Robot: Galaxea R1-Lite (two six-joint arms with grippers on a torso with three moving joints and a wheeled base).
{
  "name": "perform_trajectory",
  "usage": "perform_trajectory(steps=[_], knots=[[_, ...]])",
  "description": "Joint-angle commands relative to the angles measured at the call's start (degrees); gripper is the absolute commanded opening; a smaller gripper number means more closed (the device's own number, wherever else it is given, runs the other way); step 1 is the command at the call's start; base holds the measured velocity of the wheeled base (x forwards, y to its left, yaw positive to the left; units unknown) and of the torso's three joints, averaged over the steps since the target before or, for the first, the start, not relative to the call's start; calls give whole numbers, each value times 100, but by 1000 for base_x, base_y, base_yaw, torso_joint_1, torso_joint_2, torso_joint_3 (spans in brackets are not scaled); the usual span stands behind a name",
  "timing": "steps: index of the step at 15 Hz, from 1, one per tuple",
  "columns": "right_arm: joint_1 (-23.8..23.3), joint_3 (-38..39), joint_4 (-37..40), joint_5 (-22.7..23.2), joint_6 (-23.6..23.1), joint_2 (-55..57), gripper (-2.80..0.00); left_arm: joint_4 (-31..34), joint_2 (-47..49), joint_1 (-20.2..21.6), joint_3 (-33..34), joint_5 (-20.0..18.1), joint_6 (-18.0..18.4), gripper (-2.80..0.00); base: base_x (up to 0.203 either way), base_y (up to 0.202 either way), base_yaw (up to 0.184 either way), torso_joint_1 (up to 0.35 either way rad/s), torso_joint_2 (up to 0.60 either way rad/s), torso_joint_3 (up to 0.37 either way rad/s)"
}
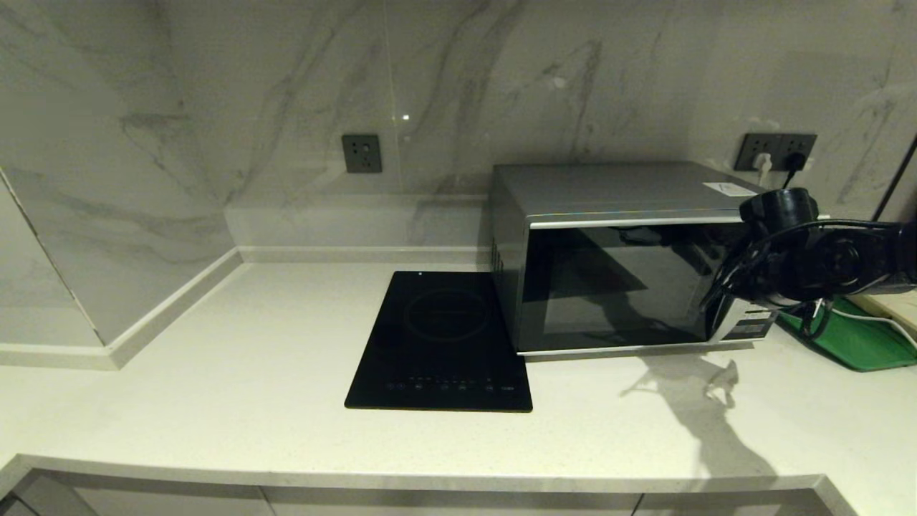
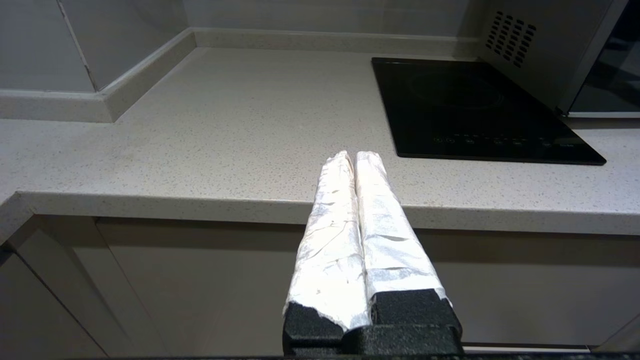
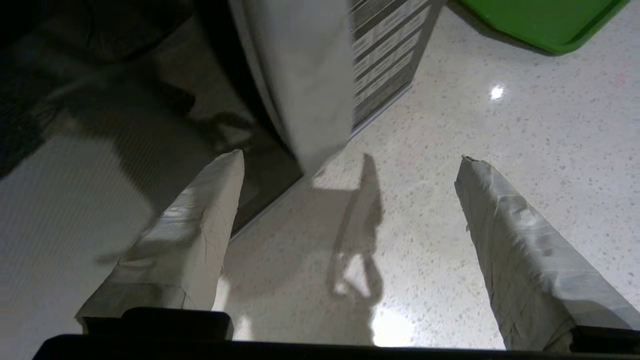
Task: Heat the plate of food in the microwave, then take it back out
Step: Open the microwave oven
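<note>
The silver-grey microwave (image 1: 616, 265) stands at the back right of the counter with its dark glass door (image 1: 616, 287) closed. My right arm (image 1: 802, 258) hangs in front of its handle and button panel. In the right wrist view my right gripper (image 3: 350, 157) points down at the counter and is open and empty. The curved silver handle (image 3: 305, 75) lies just beyond its fingertips, with the button panel (image 3: 385, 50) beside it. My left gripper (image 2: 352, 156) is shut on nothing, held level well above the counter's front edge. The plate of food is out of view.
A flat black induction cooktop (image 1: 440, 344) lies left of the microwave. A green tray (image 1: 845, 337) and a pale board (image 1: 895, 304) sit to the microwave's right, under my right arm. Wall sockets (image 1: 777, 152) with plugs are behind the microwave.
</note>
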Motion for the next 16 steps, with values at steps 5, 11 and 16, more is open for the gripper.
perform_trajectory(steps=[5, 11, 16], knots=[[-282, -164, 1, -86, -10, 105, 0, -5, -6, 1, 1, 2, -4, -280, 0, 0, 0, 0, 0, 0], [-343, -89, -34, -204, 36, 148, 0, -5, 0, 4, 1, 2, -4, -280, 0, 0, 0, 0, 0, 0], [-361, -69, -34, -510, 518, 246, 0, -5, 0, 1, 1, 2, -4, -280, 0, 0, 0, 0, 0, 0]])
